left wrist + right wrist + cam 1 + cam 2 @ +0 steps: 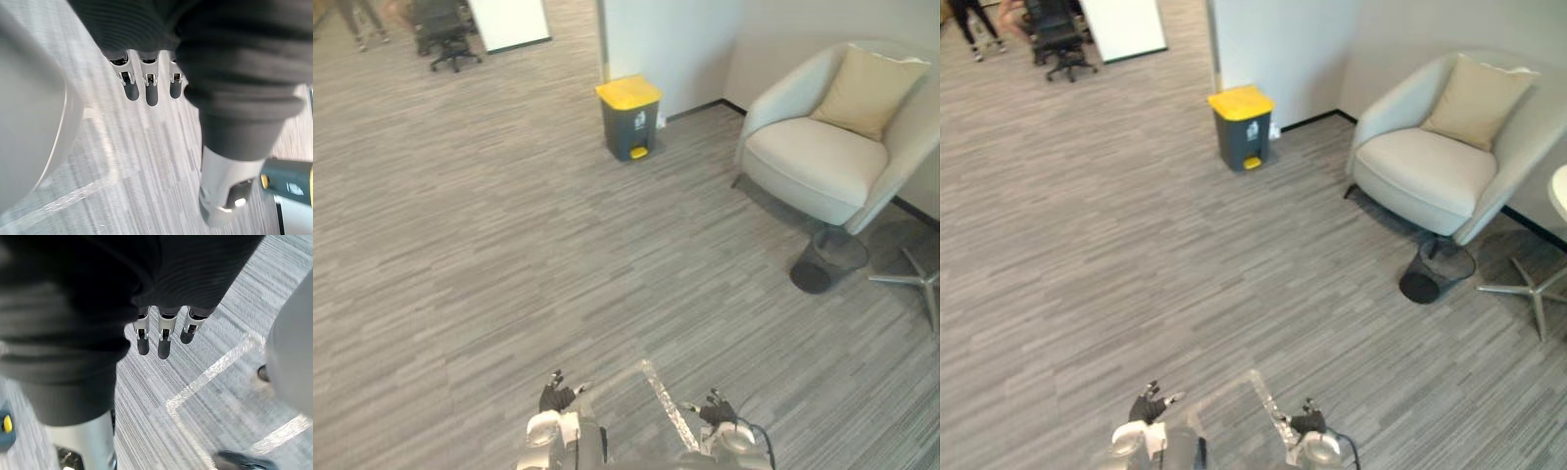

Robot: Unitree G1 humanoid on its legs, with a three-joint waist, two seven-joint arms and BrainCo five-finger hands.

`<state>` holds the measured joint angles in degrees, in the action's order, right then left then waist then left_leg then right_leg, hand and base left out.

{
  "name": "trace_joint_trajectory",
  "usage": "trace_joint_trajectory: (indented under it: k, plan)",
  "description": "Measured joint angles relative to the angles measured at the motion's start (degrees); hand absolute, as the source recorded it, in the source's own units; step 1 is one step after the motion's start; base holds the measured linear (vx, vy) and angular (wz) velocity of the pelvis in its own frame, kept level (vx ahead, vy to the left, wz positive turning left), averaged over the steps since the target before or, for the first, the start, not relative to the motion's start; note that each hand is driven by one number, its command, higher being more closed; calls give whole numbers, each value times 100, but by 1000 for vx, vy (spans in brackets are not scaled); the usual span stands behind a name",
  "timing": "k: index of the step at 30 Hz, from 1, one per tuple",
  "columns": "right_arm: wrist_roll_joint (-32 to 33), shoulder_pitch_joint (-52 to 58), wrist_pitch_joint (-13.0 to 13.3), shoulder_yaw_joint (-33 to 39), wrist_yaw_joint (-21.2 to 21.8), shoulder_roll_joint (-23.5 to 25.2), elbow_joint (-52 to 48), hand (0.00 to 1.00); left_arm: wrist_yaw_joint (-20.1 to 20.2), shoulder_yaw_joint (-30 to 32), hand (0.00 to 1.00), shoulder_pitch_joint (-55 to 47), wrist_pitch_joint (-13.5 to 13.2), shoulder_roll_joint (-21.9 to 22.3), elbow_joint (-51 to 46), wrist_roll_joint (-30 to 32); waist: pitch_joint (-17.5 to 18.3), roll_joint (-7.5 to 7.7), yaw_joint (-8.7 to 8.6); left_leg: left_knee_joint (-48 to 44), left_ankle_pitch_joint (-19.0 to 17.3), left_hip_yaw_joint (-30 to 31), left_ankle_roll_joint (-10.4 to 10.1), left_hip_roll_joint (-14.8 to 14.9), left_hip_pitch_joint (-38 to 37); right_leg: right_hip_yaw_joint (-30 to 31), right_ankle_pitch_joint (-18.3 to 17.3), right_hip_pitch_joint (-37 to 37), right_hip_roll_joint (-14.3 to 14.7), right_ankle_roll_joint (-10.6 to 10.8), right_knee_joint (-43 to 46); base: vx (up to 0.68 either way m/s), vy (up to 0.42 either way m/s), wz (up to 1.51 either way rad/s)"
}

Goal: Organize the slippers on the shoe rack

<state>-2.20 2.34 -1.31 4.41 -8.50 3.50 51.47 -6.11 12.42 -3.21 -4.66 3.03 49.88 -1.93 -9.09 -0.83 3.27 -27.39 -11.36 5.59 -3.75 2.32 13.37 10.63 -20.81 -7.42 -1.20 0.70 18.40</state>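
Hanging over carpet [509, 255], left hand [558, 397], right hand [718, 410], fingers [149, 85] relaxed

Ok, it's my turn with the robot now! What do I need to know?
Left hand: open, holding nothing, low in front of the robot.
Right hand: open, holding nothing too.
Ahead: grey carpet, a bin with a yellow lid by the wall, a pale armchair on the right, a black basket beside it.
Done: nothing yet, as far as I can tell.
Left: find the slippers and the shoe rack, then set the slippers on it.
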Motion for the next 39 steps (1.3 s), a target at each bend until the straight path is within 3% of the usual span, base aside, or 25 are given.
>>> trace_joint_trajectory:
  k: [1,3,4,6,8,10,13,14,18,21,22,24,26,28,29,30,31,34,39]
  plan:
    - [-3,35,-7,-55,16,9,2,0,-8,29,0,6,-7,-53,13,-2,63,221,10,0,-105,-232,54,-61,-79,268,3,39,-118,-2,67,296,331,-89]
    - [-7,68,-20,-32,9,45,1,0,-21,31,0,2,-2,-128,42,11,97,313,33,20,-286,-640,201,-111,-248,677,89,141,-269,22,245,265,312,-91]
    - [-8,100,-19,-33,11,44,-3,0,-27,30,0,2,3,-142,77,18,111,347,17,105,-365,-864,275,-112,-428,774,188,194,-329,138,367,245,260,-109]
    - [-12,140,-20,-34,24,38,10,0,-33,32,0,1,3,-148,140,20,116,348,61,476,-388,-1415,324,-49,-869,621,302,433,-434,255,802,224,216,-131]
    - [-16,99,-7,-47,69,-7,12,0,-43,27,0,-15,18,-143,182,18,120,227,78,858,-383,-1916,332,115,-1272,-244,261,794,-475,301,1021,141,136,-138]
    - [-24,83,36,-21,74,-6,5,0,-62,16,0,13,32,-101,316,17,148,113,35,1220,-376,-2362,322,311,-1635,-1839,217,990,-511,201,777,214,96,-117]
    - [-38,68,54,50,74,-7,6,0,-65,-1,0,83,38,-107,466,15,140,100,24,1524,-350,-2614,276,372,-1952,-2771,310,1121,-459,51,388,204,-62,-74]
    - [-50,48,71,192,78,-6,1,0,-44,-43,0,127,47,-134,586,14,141,98,-23,1519,-347,-2649,262,396,-2006,-2707,833,1171,-293,-145,-67,226,-155,-27]
    - [-56,14,150,464,70,-179,125,0,-23,-54,0,132,56,5,572,184,153,-49,-67,1149,-50,-2584,-11,465,-2171,-2681,905,715,-223,-228,-231,276,-147,-18]
    - [-24,114,157,505,65,-298,101,0,-3,-26,0,39,65,40,400,194,143,-78,-59,-577,181,-2531,27,776,-1689,-2507,885,221,-178,-258,-491,232,-93,-29]
    - [-12,80,139,467,58,-327,116,0,2,11,0,-8,51,43,259,192,142,-71,9,-1570,-50,-2369,213,852,-1225,-2176,711,54,-154,-404,-658,218,-20,-48]
    - [-9,42,94,439,53,-341,155,0,-7,25,0,-53,51,47,133,186,123,-114,30,-1938,-524,-2042,176,810,-815,-1904,660,-43,-115,-377,-727,197,55,-73]
    - [-6,21,79,437,48,-294,188,0,-25,24,0,-110,21,42,-37,184,79,-40,74,-1504,-734,-1714,160,553,-547,-1582,661,-97,-199,-375,-673,178,114,-96]
    - [-6,25,82,437,20,-258,186,0,-27,8,0,-92,7,42,-79,177,53,8,87,-593,-655,-1173,129,290,-415,-1311,627,-135,-277,-269,-642,165,178,-97]
    - [-7,54,88,438,-15,-274,145,0,-32,-19,0,-101,6,78,-51,172,100,-81,83,301,66,-735,56,234,-443,-1176,518,-151,-187,-29,-617,197,253,-84]
    - [-7,75,90,439,-35,-299,163,0,-15,-69,0,-91,12,43,35,174,130,-125,84,357,5,-540,-132,227,-463,-1093,416,-158,-152,108,-619,161,203,-54]
    - [-5,97,84,447,-52,-225,171,0,-33,-79,0,-30,3,-31,81,171,146,68,42,346,24,-615,-77,123,-546,-1033,430,-165,-277,161,-601,183,198,-21]
    - [-5,200,93,475,-62,-7,179,0,-37,-88,0,-11,-4,-139,142,174,281,358,44,726,59,-812,50,-45,-710,-990,541,-69,-487,221,-585,138,114,-16]
    - [7,214,108,676,-67,-12,188,0,-39,-102,0,3,0,-137,320,176,326,315,42,1521,355,-1035,122,-116,-1245,-935,719,-115,-582,214,-619,46,39,-23]
